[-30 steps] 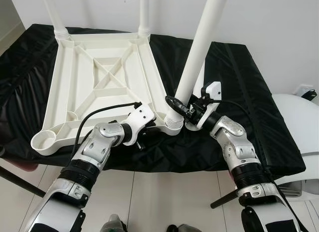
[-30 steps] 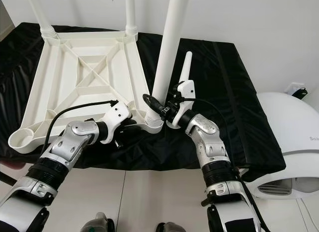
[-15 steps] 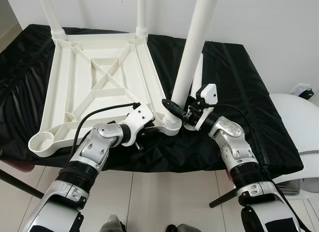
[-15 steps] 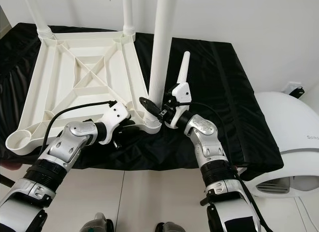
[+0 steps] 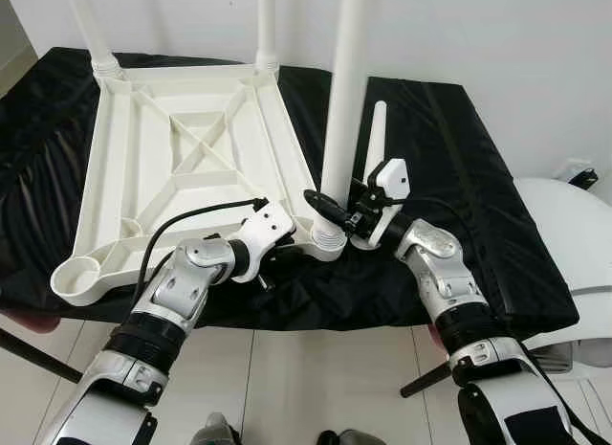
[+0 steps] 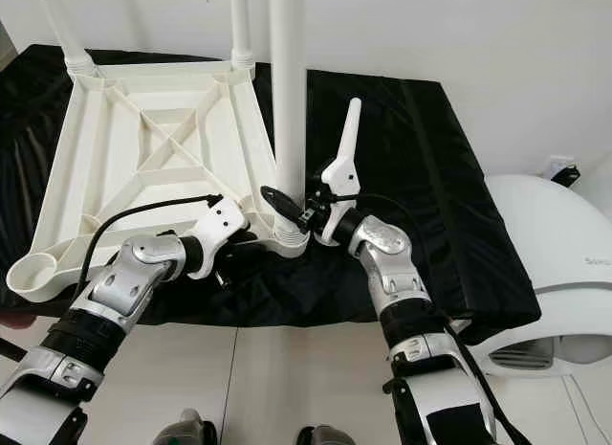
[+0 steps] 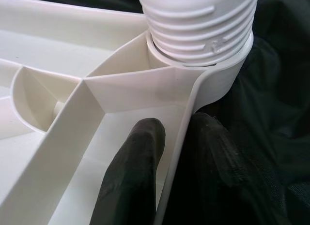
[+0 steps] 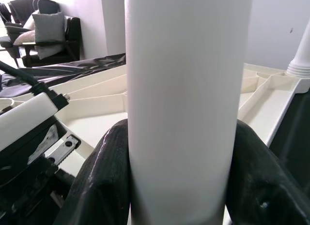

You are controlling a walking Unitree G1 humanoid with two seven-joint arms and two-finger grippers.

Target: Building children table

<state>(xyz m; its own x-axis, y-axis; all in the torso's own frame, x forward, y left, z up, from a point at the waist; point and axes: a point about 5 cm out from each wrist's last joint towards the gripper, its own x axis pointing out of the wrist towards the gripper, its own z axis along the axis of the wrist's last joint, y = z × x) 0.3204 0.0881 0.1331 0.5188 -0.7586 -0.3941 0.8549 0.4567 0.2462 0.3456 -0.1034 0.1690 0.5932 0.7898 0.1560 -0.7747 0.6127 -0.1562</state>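
Observation:
A white table top (image 5: 182,167) lies upside down on a black-draped surface. Two white legs (image 5: 266,24) stand in its far corner sockets. A third leg (image 5: 342,81) stands nearly upright in the near right socket (image 5: 328,239), its threaded end (image 7: 201,22) seated in the ring. My right gripper (image 8: 181,152) is shut on this leg just above the socket, one finger (image 8: 104,176) on each side. My left gripper (image 7: 177,133) is shut on the table's rim (image 7: 179,118) beside that socket. The near left socket (image 5: 81,273) holds nothing. Another leg (image 5: 373,139) lies on the cloth behind my right wrist.
The black cloth (image 5: 459,177) ends at a front edge just behind my arms, with tiled floor (image 5: 306,368) below. A white rounded appliance (image 5: 574,234) stands at the right. A dark armchair (image 8: 38,36) with a grey cushion is in the room beyond.
The leg in my right gripper has swung from leaning right to almost upright in its socket. The left gripper stays on the rim. The camera shifted slightly.

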